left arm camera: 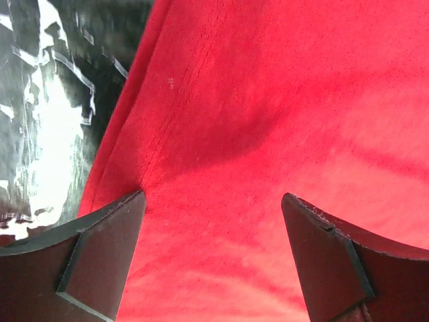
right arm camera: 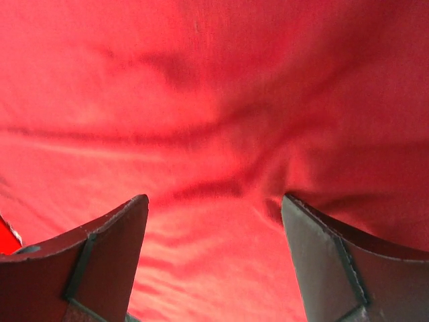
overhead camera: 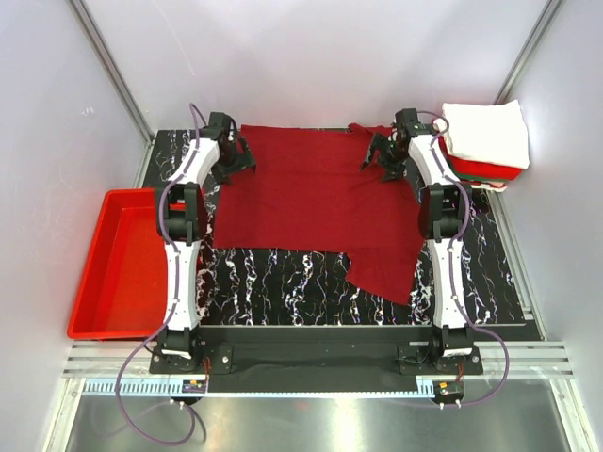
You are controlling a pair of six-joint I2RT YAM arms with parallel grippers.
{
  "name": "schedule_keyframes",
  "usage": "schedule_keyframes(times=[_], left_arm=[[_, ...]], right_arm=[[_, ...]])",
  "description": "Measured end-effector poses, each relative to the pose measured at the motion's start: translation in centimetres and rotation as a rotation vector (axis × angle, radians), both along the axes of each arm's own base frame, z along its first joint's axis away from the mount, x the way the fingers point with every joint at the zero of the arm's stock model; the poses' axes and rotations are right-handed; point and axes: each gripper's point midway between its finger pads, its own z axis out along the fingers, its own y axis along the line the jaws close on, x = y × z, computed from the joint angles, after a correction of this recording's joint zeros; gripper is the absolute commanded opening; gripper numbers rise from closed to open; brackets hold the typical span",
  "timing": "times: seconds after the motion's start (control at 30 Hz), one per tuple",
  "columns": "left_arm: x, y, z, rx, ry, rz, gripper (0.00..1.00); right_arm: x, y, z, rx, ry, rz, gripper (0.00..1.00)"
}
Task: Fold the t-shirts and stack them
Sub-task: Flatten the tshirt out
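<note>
A dark maroon-red t-shirt (overhead camera: 311, 198) lies spread flat on the black marbled table (overhead camera: 283, 282), with one corner hanging toward the front right. My left gripper (overhead camera: 240, 160) is open at the shirt's far left edge. In the left wrist view its fingertips (left arm camera: 127, 215) straddle bare cloth (left arm camera: 268, 100) just inside the hem. My right gripper (overhead camera: 377, 158) is open at the far right part of the shirt. In the right wrist view its jaws stand wide over wrinkled fabric (right arm camera: 214, 80). A stack of folded t-shirts sits at the back right, white (overhead camera: 485, 132) on top of red (overhead camera: 490, 171).
A rigid red plastic tray (overhead camera: 122, 264) rests on the table's left side. Grey enclosure walls close in the back and both sides. Bare marbled table (left arm camera: 40, 121) shows left of the shirt's hem.
</note>
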Motion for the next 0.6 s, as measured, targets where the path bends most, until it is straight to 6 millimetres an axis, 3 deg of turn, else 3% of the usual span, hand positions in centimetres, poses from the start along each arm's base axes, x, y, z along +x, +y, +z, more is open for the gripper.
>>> schedule_keyframes(times=[0.07,0.17,0.33,0.47,0.53,0.6], left_arm=[[-1.0,0.0,0.2,-0.011,0.014,-0.011,0.91],[-4.1,-0.6,1.6,-0.033,0.051,-0.034,0.91],[-9.0,-1.3,7.8,-0.048,-0.011,-0.065,0.91],[-14.5,-1.2,12.5,-0.055,-0.114,-0.082,0.92],[-17.4,-0.9,12.8,-0.055,-0.119,-0.085,0.92],[-19.9,-0.5,11.7,-0.053,-0.105,-0.084,0.91]], right_arm=[[-1.0,0.1,0.3,0.011,0.012,0.010,0.88],[-4.5,-0.1,1.5,0.006,0.058,0.014,0.88],[-11.6,-1.7,7.7,-0.047,0.008,-0.020,0.89],[-20.0,-3.4,12.1,-0.079,-0.063,-0.108,0.88],[-23.7,-3.9,11.7,-0.074,-0.067,-0.153,0.87],[-27.4,-4.3,8.9,-0.078,0.002,-0.198,0.86]])
